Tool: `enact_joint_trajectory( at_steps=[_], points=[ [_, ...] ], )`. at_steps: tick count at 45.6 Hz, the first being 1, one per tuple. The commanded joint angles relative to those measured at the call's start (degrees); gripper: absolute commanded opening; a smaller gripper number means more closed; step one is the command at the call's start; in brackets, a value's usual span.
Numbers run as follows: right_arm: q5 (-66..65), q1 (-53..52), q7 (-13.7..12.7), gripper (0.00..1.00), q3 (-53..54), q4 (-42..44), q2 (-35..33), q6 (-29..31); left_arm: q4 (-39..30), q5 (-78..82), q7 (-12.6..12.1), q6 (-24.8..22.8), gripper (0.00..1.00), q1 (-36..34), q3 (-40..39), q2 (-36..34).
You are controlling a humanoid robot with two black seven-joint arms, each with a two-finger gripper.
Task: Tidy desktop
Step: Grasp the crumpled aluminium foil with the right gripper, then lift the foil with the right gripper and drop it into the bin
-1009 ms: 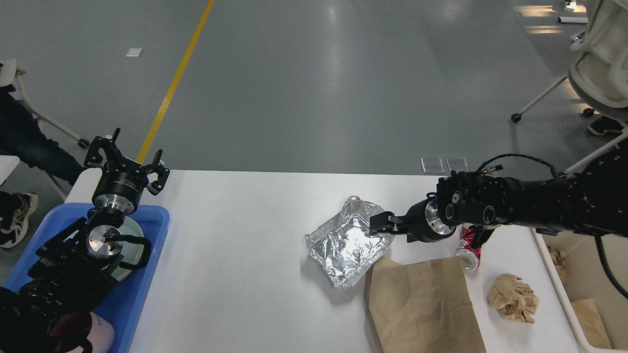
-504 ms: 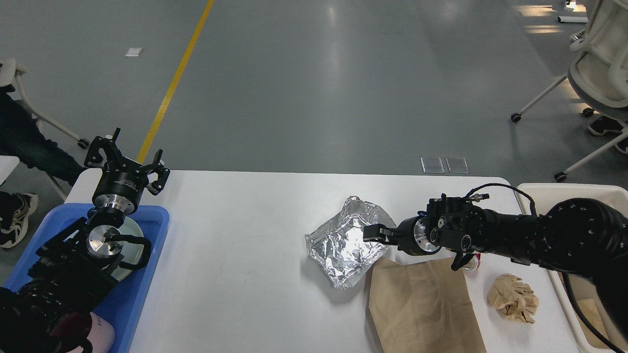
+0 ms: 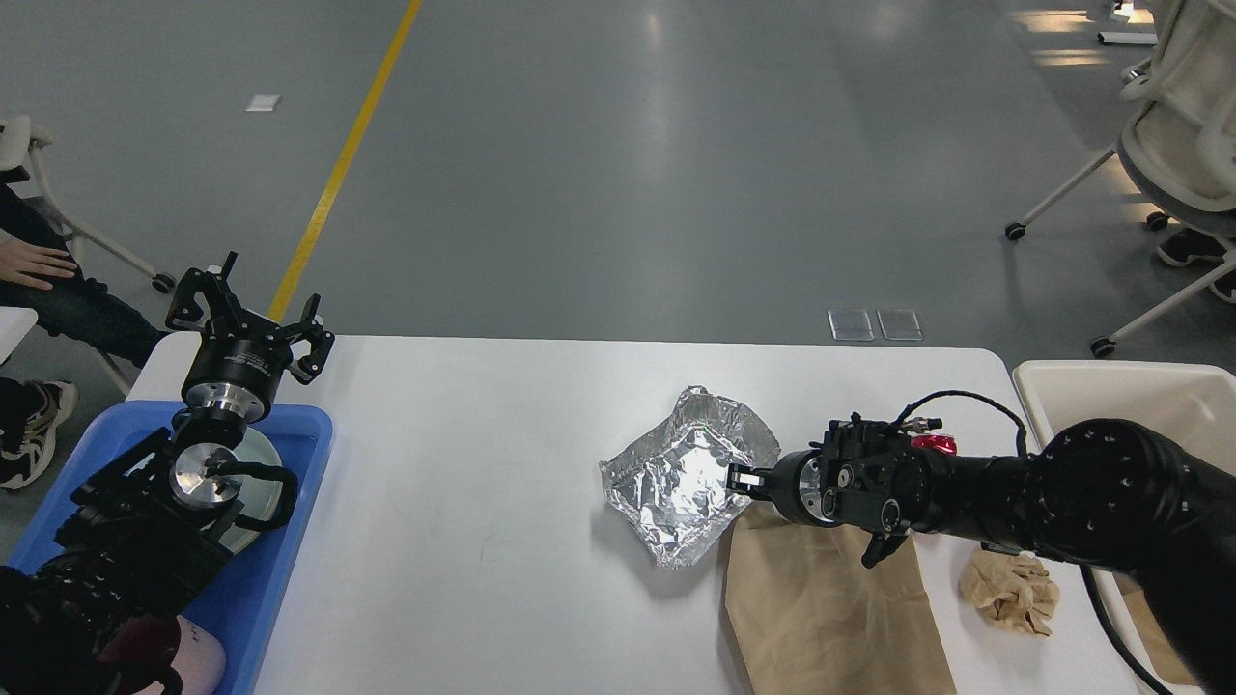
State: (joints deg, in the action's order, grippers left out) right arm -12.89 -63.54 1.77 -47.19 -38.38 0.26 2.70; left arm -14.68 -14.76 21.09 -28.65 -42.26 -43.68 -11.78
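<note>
Two arms: left gripper (image 3: 253, 307) jaws apart; right gripper (image 3: 742, 478) at foil tray (image 3: 681, 473), jaws unclear; can mostly hidden.

We see a bright, evenly lit scene with light coming from overhead. Pale streaks of glare run down the grey floor (image 3: 666, 145) at the upper centre of the frame, and warmer patches glow at the upper right. The crumpled foil tray (image 3: 688, 473) near the centre throws hard white highlights. The white desktop (image 3: 483, 463) is close to overexposed, with only soft, short shadows under the things on it. The black arms at the lower left and lower right lose detail in their darkness. Focus is sharp throughout.
</note>
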Motion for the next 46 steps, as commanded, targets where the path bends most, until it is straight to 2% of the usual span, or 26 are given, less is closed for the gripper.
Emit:
enact_joint_trajectory(
  at_steps=[1, 13, 23, 32, 34, 38, 46],
  points=[
    [1.03, -0.09, -0.18, 0.00, -0.10, -0.03, 0.01, 0.11, 0.00, 0.00, 0.00, 0.00, 0.96, -0.02, 0.00, 0.00],
    [1.29, -1.32, -0.18, 0.00, 0.86, -1.52, -0.17, 0.55, 0.00, 0.00, 0.00, 0.00, 0.97, 0.07, 0.00, 0.00],
    [3.75, -6.15, -0.18, 0.00, 3.24, -7.85, -4.65, 3.89, 0.00, 0.00, 0.00, 0.00, 0.96, 0.07, 0.00, 0.00],
    [4.11, -19.50, -0.18, 0.00, 3.59, -17.87, -15.19, 10.21, 0.00, 0.00, 0.00, 0.00, 0.96, -0.02, 0.00, 0.00],
    [4.11, -22.40, -0.18, 0.00, 3.33, -18.58, -17.74, 12.06, 0.00, 0.00, 0.00, 0.00, 0.96, 0.07, 0.00, 0.00],
    [4.11, -29.69, -0.18, 0.00, 1.93, -19.02, -23.54, 19.43, 0.00, 0.00, 0.00, 0.00, 0.96, -0.02, 0.00, 0.00],
    [4.11, -40.42, -0.18, 0.00, -2.11, -19.02, -29.78, 28.32, 0.00, 0.00, 0.00, 0.00, 0.96, 0.07, 0.00, 0.00]
  ],
)
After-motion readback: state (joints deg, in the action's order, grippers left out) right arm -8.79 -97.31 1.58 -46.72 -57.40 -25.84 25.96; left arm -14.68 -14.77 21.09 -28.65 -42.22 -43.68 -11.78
